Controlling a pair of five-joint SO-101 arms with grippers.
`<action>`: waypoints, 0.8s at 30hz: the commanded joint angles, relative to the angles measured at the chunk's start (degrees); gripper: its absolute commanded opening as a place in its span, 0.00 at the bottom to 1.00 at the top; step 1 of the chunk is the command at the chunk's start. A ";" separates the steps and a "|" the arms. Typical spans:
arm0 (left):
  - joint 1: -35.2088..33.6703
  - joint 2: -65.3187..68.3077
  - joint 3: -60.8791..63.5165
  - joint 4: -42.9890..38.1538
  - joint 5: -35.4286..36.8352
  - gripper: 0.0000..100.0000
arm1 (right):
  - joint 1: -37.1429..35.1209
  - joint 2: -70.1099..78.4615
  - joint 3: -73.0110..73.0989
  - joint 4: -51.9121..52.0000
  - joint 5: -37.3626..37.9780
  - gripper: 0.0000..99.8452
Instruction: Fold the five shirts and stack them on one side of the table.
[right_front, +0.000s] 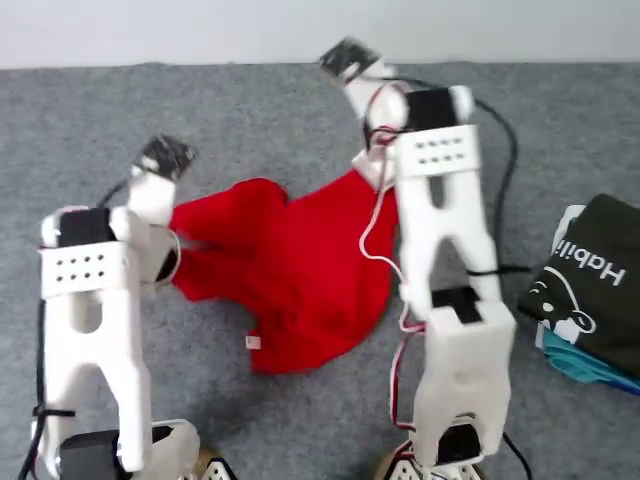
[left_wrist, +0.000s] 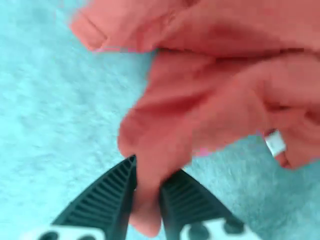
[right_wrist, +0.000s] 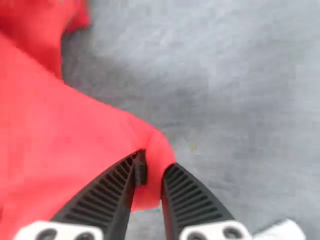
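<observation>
Matt red cloth shirt (right_front: 300, 270), ribbed black plastic gripper fingers (left_wrist: 107, 200), rough grey fabric tabletop (right_front: 250, 100)

I am wearing white plastic shells on my left arm (right_front: 95, 310) and right arm (right_front: 460, 340), each carrying a block dotted with small round holes. Red and white wires (right_front: 377, 215) are looping along my right arm, with black cables (right_front: 514, 160) trailing beside it. My fingers (left_wrist: 107, 197) are showing black, ridged, wedge-shaped faces on white mounts (left_wrist: 210, 231) with screw holes.

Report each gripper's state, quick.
Left gripper: shut on the red shirt.
Right gripper: shut on the same red shirt, at another edge.
</observation>
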 joint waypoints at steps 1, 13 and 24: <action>0.35 -1.93 -10.51 2.64 2.29 0.01 | 2.33 -11.12 -2.64 2.24 0.88 0.01; 0.53 -2.02 -30.37 12.13 2.29 0.01 | 7.08 -22.90 -2.64 -0.57 0.97 0.01; -0.88 -20.66 -12.09 12.13 -5.98 0.01 | 7.16 -22.73 -2.37 1.80 0.97 0.01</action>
